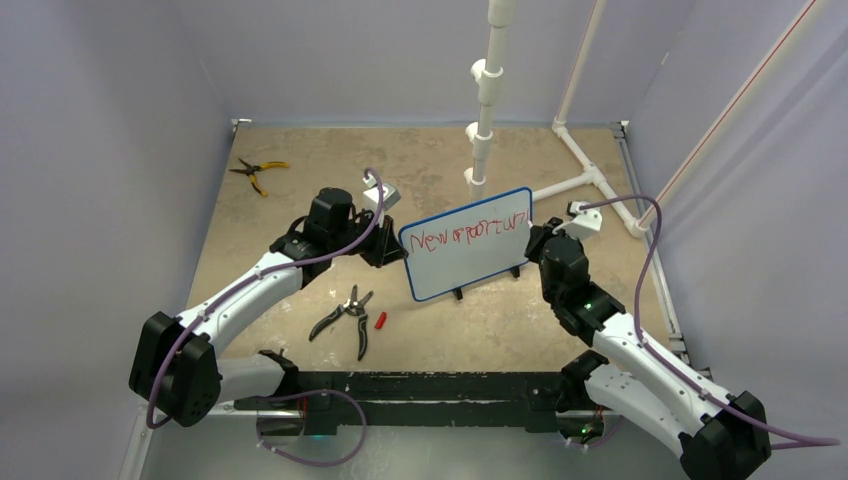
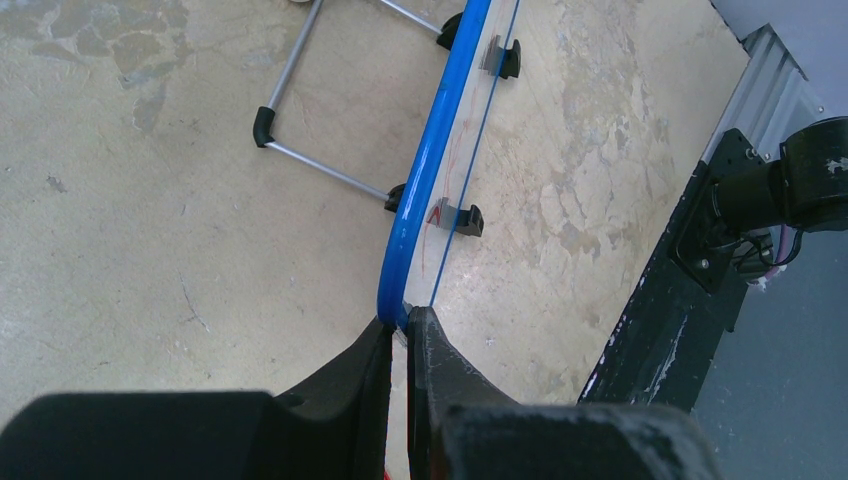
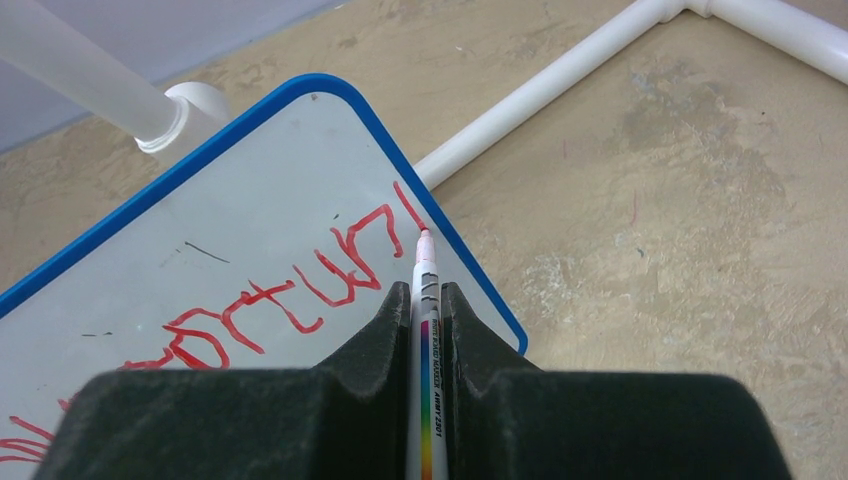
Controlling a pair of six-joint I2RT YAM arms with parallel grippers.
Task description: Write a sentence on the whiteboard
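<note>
The whiteboard [image 1: 470, 258], white with a blue frame, stands upright on black feet at mid table. The sentence [image 1: 470, 232] is one row of red lettering across its top. My left gripper [image 1: 392, 250] is shut on the board's left edge; the left wrist view shows the blue frame [image 2: 420, 190] pinched between the fingers [image 2: 400, 325]. My right gripper [image 3: 428, 295] is shut on a white marker [image 3: 428, 330] with a rainbow stripe. Its pink tip [image 3: 424, 237] touches the board [image 3: 230, 200] by the right frame, at the end of the red letters [image 3: 300, 290].
White PVC pipes [image 1: 590, 180] and a white post [image 1: 484, 100] stand behind the board. Black pliers [image 1: 345, 318] and a red marker cap [image 1: 380, 320] lie in front of it. Yellow-handled pliers [image 1: 255, 172] lie at the far left. Walls enclose the table.
</note>
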